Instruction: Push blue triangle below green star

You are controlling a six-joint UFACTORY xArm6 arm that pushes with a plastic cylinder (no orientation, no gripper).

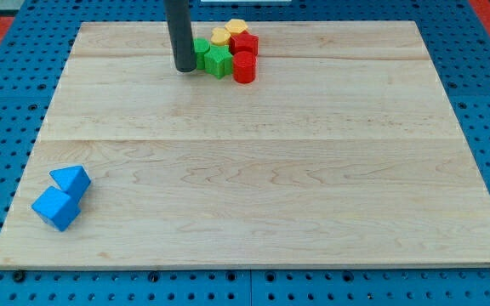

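The blue triangle [71, 179] lies near the board's lower left corner, touching a blue cube [55, 208] just below and left of it. The green star [218, 60] sits near the view's top centre in a tight cluster of blocks. My tip [184, 69] rests on the board just left of that cluster, beside a green block [202, 52] and the green star. It is far from the blue triangle, up and to the right of it.
The cluster also holds a red cylinder [243, 67], a red block [245, 43] and two yellow blocks [221, 36] [236, 27]. The wooden board [253, 170] lies on a blue pegboard surface [7, 110].
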